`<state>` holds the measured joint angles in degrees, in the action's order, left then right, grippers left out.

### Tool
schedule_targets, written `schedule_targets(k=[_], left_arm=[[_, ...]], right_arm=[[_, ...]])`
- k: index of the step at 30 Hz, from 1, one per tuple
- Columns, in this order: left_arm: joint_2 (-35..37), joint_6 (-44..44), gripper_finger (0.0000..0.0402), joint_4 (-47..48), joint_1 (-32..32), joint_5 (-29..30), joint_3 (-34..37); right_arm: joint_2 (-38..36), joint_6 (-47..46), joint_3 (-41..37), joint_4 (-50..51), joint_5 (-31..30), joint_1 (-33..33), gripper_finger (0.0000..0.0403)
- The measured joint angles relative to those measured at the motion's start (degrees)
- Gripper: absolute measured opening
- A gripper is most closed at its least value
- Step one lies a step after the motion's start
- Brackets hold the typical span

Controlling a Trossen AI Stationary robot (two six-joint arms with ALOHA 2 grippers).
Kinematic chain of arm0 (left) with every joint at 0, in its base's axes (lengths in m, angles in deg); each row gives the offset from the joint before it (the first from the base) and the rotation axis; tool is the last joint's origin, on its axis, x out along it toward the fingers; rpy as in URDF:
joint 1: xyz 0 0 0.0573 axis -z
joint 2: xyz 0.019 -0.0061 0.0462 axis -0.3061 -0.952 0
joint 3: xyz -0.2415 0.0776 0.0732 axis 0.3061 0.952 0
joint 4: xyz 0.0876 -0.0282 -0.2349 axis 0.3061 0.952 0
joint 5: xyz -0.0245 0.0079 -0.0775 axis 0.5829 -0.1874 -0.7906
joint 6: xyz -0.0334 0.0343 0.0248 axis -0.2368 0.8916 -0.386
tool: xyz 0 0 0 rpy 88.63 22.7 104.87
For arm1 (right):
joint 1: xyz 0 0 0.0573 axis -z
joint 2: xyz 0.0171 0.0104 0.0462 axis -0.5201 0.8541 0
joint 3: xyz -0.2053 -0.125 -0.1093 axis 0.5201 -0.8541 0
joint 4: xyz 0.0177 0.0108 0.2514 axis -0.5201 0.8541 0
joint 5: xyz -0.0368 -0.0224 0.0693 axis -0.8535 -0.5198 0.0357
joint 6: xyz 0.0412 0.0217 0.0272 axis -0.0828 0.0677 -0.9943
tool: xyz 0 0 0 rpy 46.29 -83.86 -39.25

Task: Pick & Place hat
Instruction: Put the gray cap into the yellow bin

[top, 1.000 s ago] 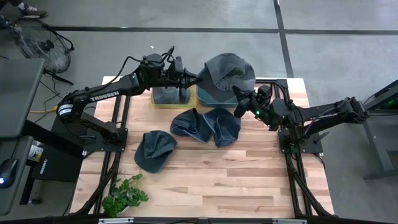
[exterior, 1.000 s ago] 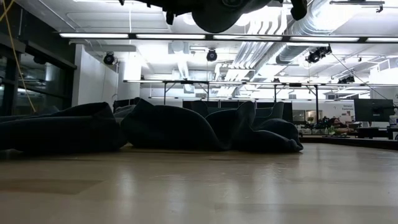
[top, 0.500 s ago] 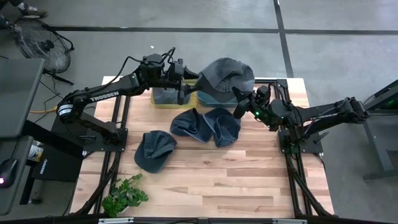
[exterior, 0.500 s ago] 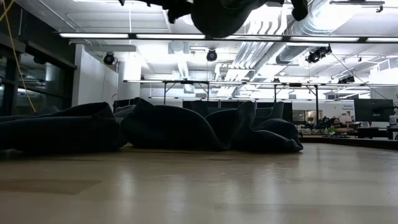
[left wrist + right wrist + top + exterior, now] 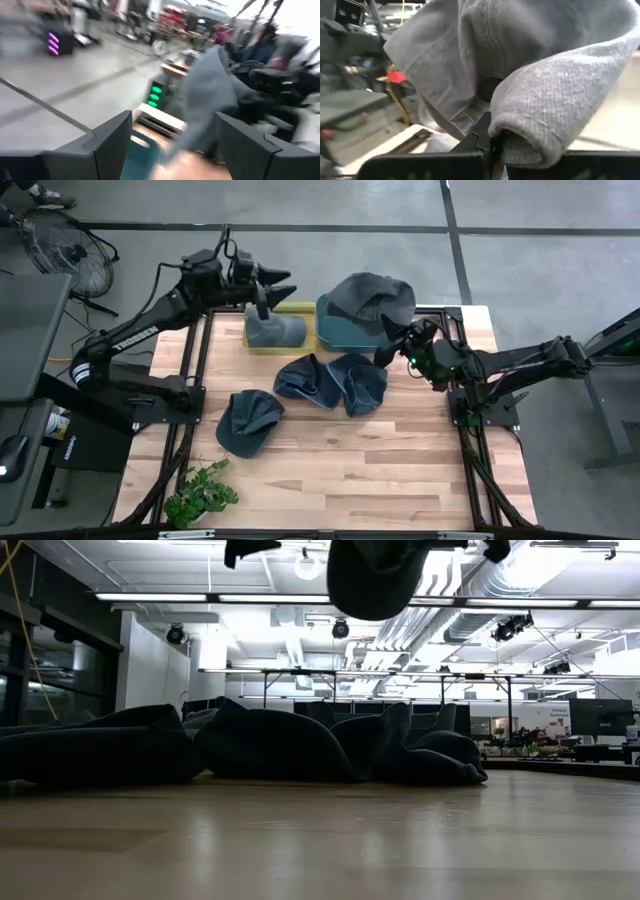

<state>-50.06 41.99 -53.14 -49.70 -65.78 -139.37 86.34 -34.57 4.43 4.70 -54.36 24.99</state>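
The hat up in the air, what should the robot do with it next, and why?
Probably lower it: the right gripper is shut on the grey hat, which hangs over the teal bin. The left gripper is open and clear of it, so only the right one carries it.

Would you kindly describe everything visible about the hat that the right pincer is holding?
The hat is a grey cap of soft, washed-looking cloth with stitched seams. It hangs crumpled above the teal bin at the table's far edge, pinched at a folded edge by the shut right pincer. The open left pincer is clear of it.
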Motion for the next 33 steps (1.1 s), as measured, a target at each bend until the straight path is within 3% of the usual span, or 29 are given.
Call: schedule_targets(k=[4,9,18,27,33], left_arm=[[0.1,-11.8,0.0275,0.9,0.0,-6.3,-0.1],[-0.3,-18.8,0.0275,0.4,0.0,-10.5,0.0],[-0.4,-28.7,0.0276,0.3,0.0,-11.9,0.0],[-1.9,-45.8,0.0276,-0.3,0.1,-13.4,-0.1],[-4.6,-52.6,0.0276,-1.8,0.9,-12.9,-0.1]], right_arm=[[0.5,10.7,2.3,0.4,-3.4,0.0,0.0012],[3.3,25.5,6.5,2.2,-7.1,0.0,0.0012],[14.6,53.2,15.3,7.2,-17.0,0.6,0.0012],[22.6,68.0,19.3,7.2,-17.9,4.5,0.0012],[24.3,75.7,20.1,6.3,-16.2,7.1,0.0012]])
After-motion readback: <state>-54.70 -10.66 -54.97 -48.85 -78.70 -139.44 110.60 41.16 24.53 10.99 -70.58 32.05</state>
